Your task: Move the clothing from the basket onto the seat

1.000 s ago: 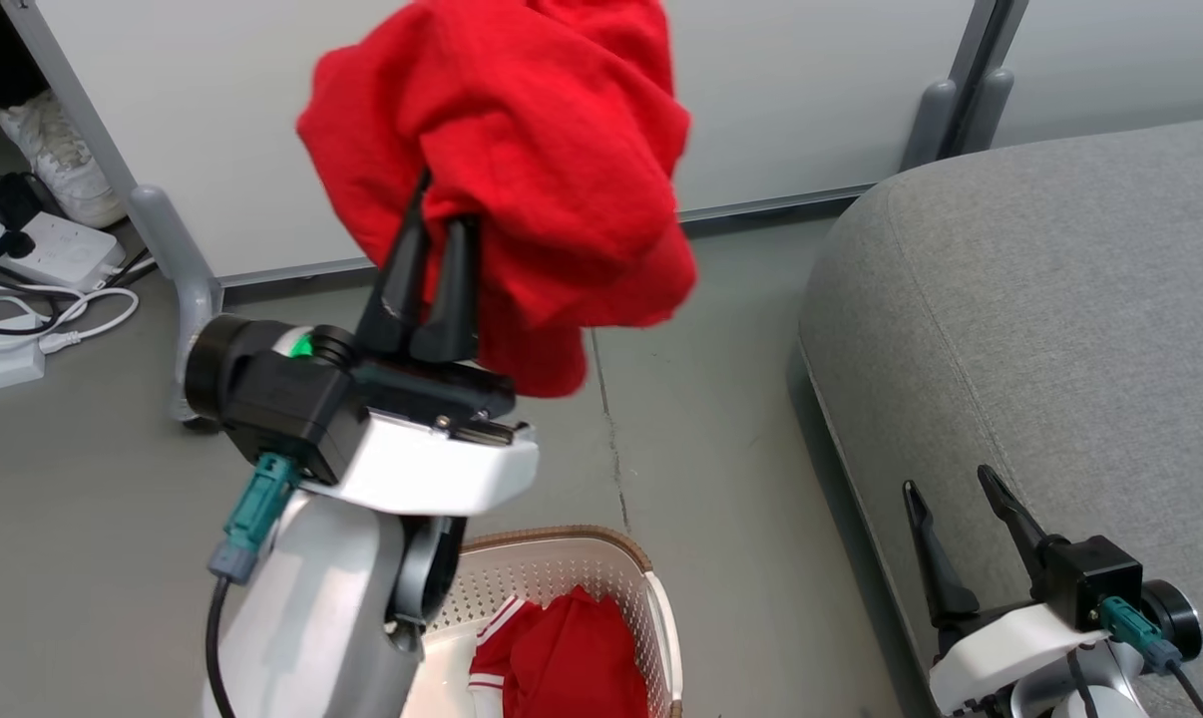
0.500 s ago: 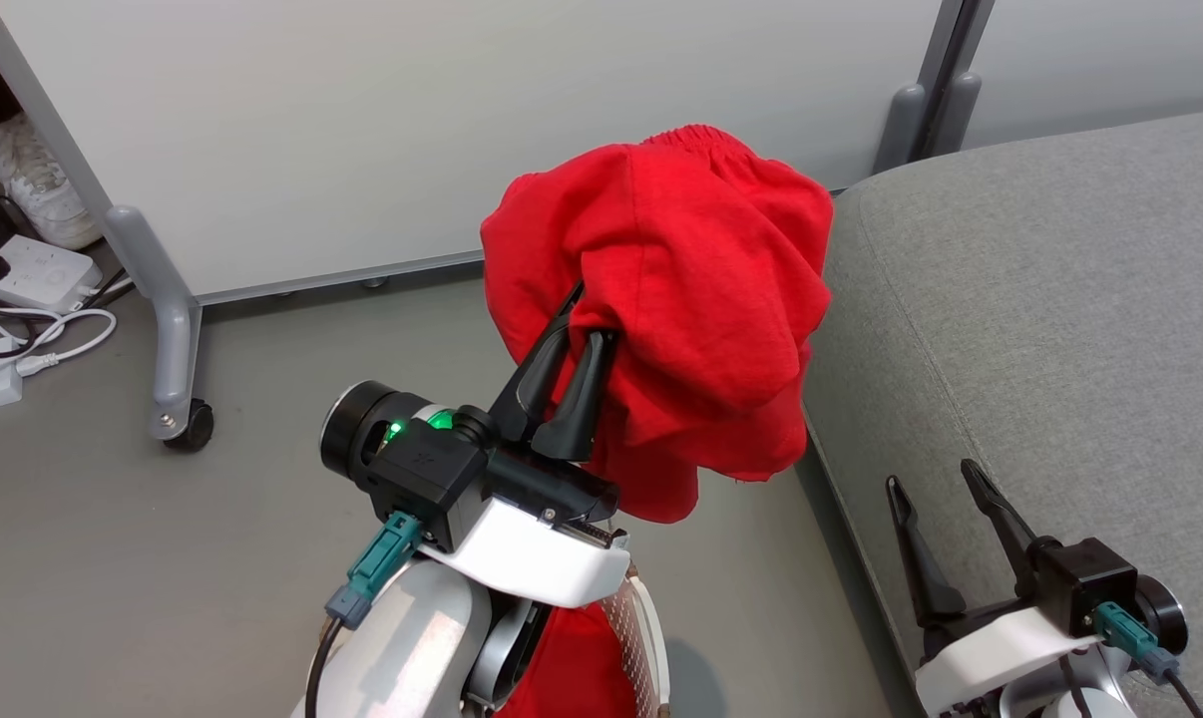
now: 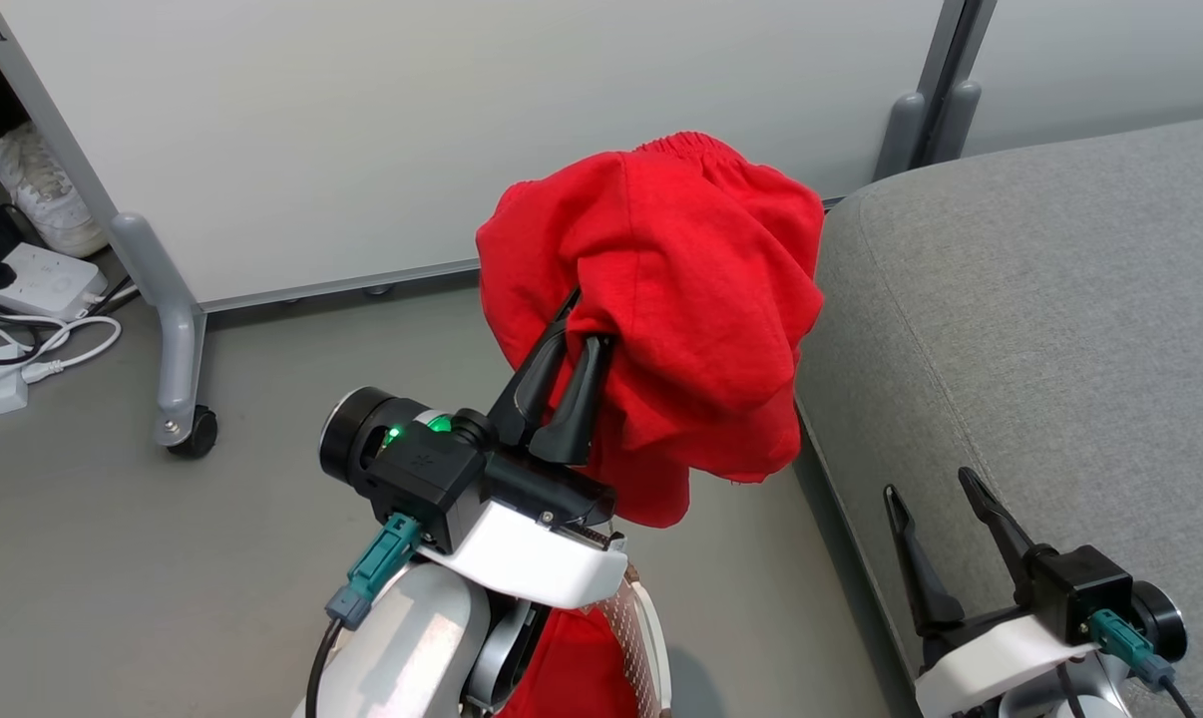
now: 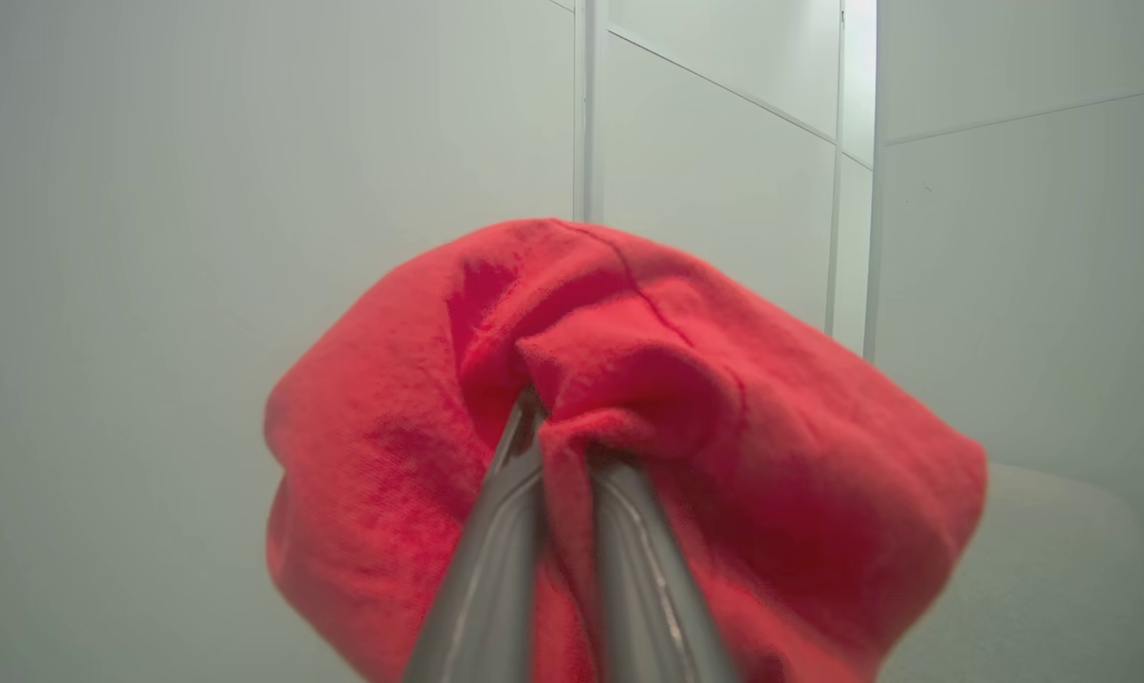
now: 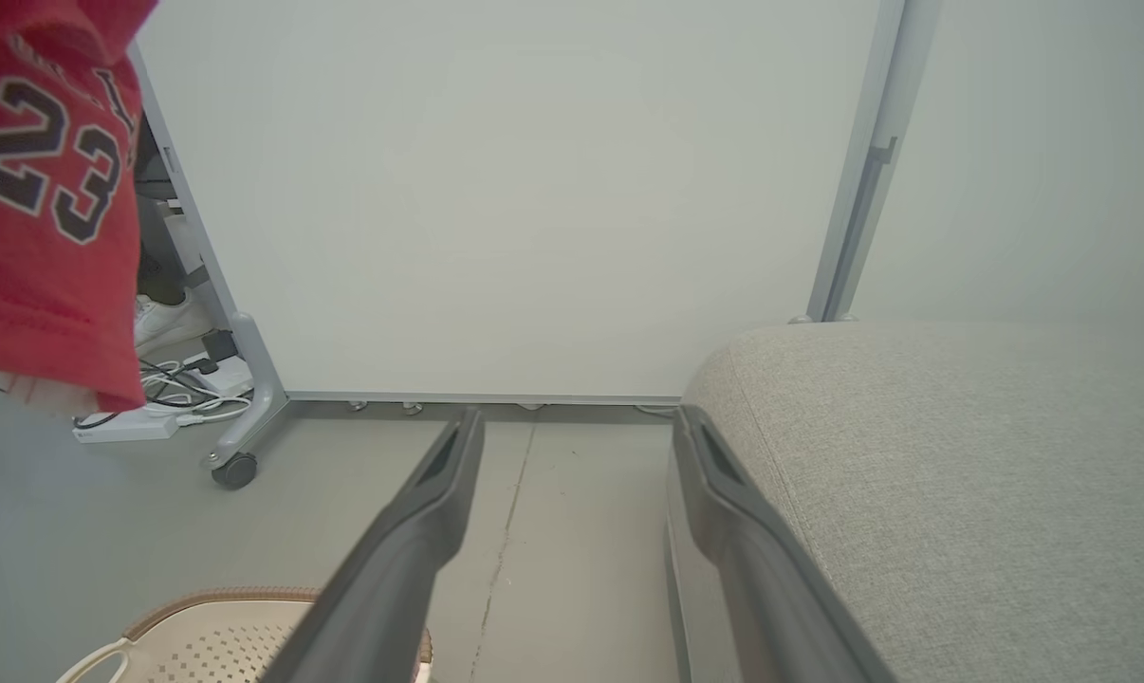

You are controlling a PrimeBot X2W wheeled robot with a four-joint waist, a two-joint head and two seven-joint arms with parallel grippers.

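On the far left a white shoe [image 3: 43, 189] and some cables [image 3: 73, 351] lie on the floor. Next comes the left arm [image 3: 412, 638]. Its jaws are pressed together, pinching one red piece of clothing [image 3: 681, 329], which hangs in a bunch up in the air. A second ago this piece was higher and further from the seat. Now it has swung right and hangs just beside the seat's rounded edge, but not over it yet. Below the arm sits the basket [image 3: 646, 648], with the other red piece [image 3: 562, 668] inside. Then comes the big grey seat [image 3: 1040, 329]. At the far right the right arm's jaws are spread wide and hold nothing. I think the first piece is nearly there: next the right arm takes hold of it too, then the left lets go. After that, one piece is left to fetch.
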